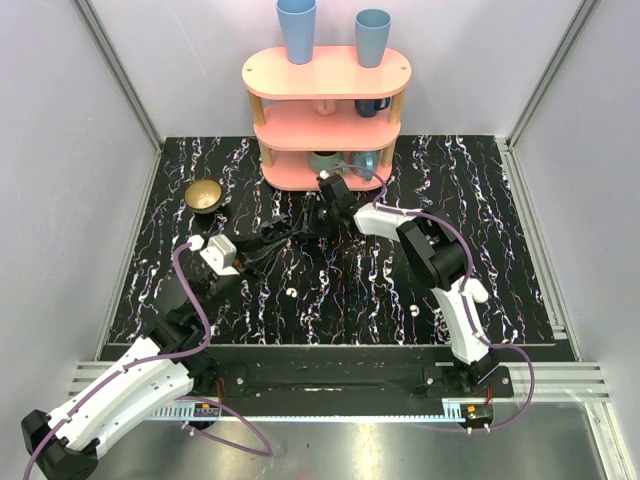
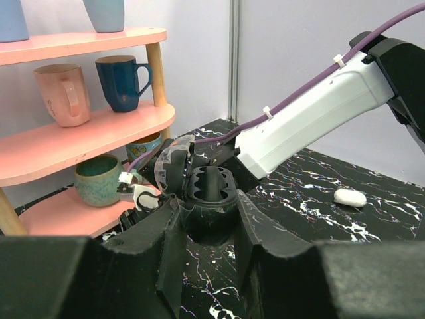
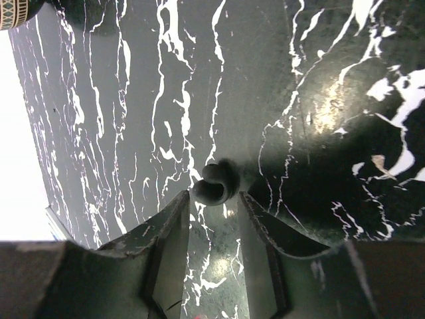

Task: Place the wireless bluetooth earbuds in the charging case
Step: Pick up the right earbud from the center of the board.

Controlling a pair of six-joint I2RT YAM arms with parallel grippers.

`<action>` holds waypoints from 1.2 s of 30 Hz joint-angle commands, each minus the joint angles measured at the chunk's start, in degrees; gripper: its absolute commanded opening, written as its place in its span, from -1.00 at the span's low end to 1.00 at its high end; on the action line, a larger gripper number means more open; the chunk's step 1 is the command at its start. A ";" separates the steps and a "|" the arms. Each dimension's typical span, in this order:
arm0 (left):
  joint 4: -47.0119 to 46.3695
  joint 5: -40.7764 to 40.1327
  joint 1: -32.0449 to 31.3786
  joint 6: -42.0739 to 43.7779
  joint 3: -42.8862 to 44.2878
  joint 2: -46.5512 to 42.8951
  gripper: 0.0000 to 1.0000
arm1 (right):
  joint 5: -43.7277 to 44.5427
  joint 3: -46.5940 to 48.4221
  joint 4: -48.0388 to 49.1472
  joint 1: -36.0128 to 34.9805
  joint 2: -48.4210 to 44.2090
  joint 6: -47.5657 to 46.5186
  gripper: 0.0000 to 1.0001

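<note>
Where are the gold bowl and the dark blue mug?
gold bowl (image 1: 205,196), top view, its bare inner hollow.
dark blue mug (image 2: 121,81), left wrist view, middle of its body.

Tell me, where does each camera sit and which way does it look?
Top external: above and behind, looking down at the table; left arm and right arm show.
Left wrist: low, facing the pink shelf; left tool at bottom.
Right wrist: looking down onto the table; right tool at bottom.
Shared: top and left wrist both show pink shelf and right arm.
</note>
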State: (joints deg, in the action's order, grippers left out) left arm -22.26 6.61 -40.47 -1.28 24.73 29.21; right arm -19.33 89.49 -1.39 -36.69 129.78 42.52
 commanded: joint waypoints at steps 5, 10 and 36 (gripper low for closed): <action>-1.91 -0.99 -0.05 0.49 1.90 -0.03 -1.00 | 2.02 3.23 -2.56 -1.28 2.94 -0.51 -0.18; -1.82 -1.07 -0.05 0.49 1.90 0.14 -1.00 | 2.63 4.63 -4.32 -1.37 4.25 -0.86 -0.24; -2.61 -0.99 -0.05 -0.39 2.07 1.20 -1.00 | 13.61 9.99 -14.95 -6.38 7.86 -11.85 -0.32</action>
State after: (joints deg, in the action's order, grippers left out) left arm -22.28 6.50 -40.47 -1.32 24.73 30.11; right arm -11.84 98.87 -8.01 -41.12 133.99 35.31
